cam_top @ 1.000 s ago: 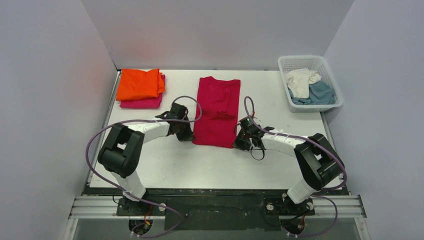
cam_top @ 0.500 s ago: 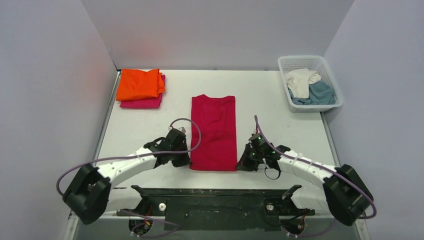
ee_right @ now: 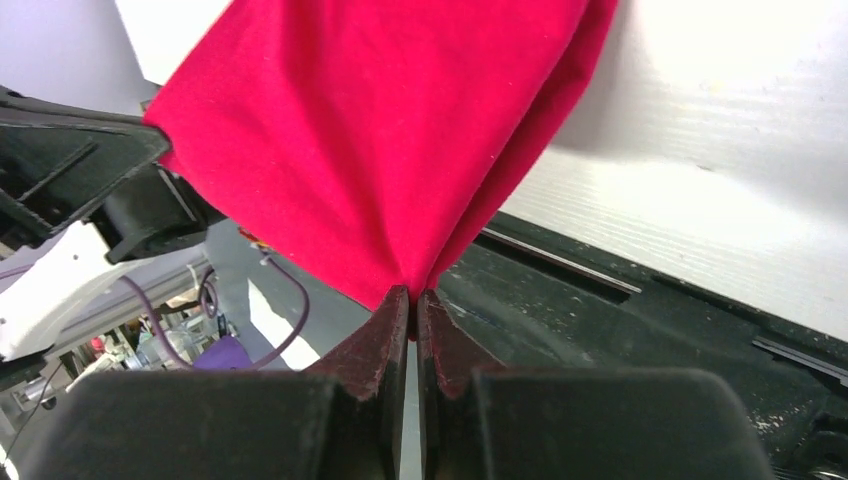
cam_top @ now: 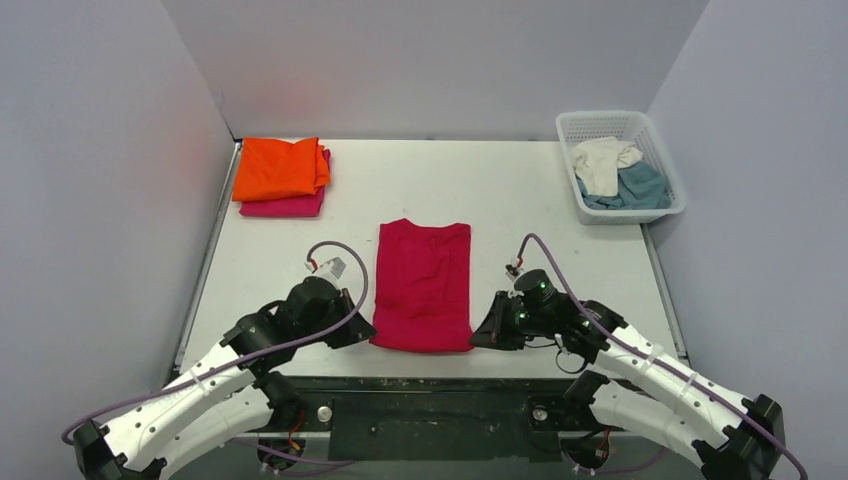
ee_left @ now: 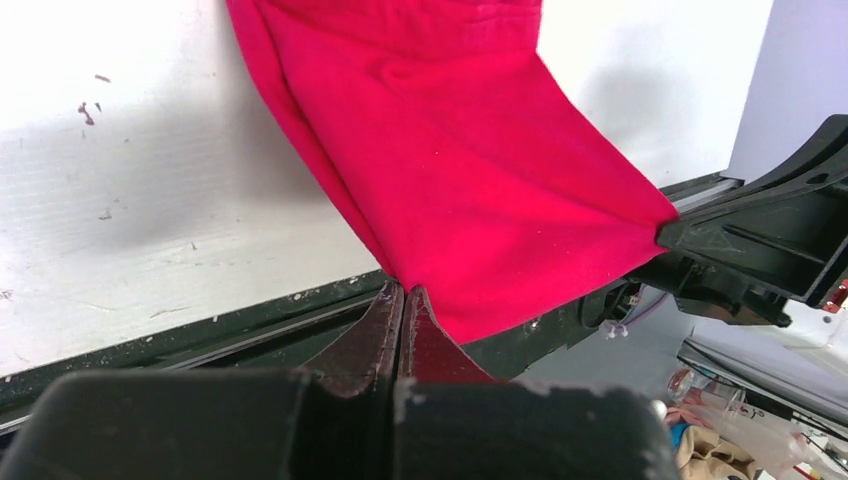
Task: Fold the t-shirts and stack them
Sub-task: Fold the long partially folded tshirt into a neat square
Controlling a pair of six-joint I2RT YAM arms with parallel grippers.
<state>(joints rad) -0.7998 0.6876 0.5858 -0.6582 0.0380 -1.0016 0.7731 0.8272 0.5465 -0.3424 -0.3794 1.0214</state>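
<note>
The crimson red t-shirt (cam_top: 422, 283), folded to a long strip, lies at the table's near middle. My left gripper (cam_top: 366, 335) is shut on its near left corner (ee_left: 420, 200), and my right gripper (cam_top: 480, 338) is shut on its near right corner (ee_right: 400, 150). The near hem is held up off the table between them. An orange t-shirt (cam_top: 280, 168) lies folded on a magenta pink one (cam_top: 285, 206) at the far left. The cream white t-shirt (cam_top: 602, 162) and the teal blue one (cam_top: 640, 188) lie crumpled in the basket.
The white lattice basket (cam_top: 622, 124) stands at the far right corner. Grey walls close in the left, back and right sides. The black front rail (cam_top: 440, 392) runs under the table's near edge.
Both grippers have pulled the red shirt toward the near edge. The shirt has slid down the table, and both arms have drawn back and up toward the front rail.
</note>
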